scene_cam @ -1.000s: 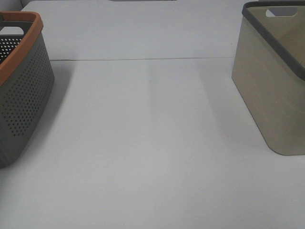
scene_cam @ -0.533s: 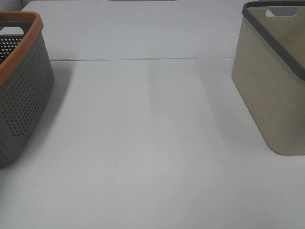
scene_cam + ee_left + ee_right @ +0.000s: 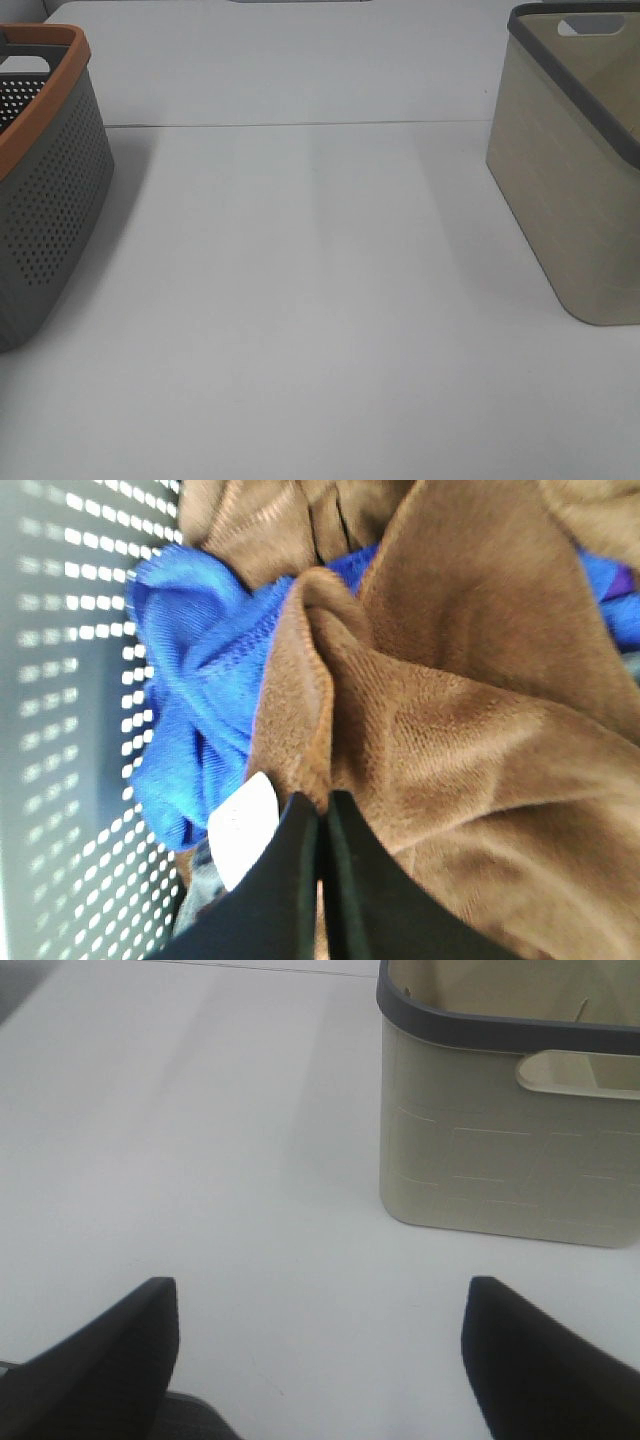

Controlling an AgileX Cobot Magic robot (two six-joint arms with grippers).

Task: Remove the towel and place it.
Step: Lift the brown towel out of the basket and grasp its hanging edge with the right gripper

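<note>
We find our left gripper down inside the grey perforated basket. Its two black fingers are pressed together on a raised fold of the towel, so it is clamped onto the brown plush. A small white label lies against one finger, just beside the tip. Just past the fingertips a blue cloth is bunched up against the towel, between it and the basket's hole-punched wall. From the high camera that basket shows its orange rim.

Over the white table hangs our right gripper, its fingers spread wide apart with bare tabletop showing between them. The beige basket sits ahead of it, well beyond the fingertips and off toward one finger's side. The basket has a dark grey rim and a handle slot.
</note>
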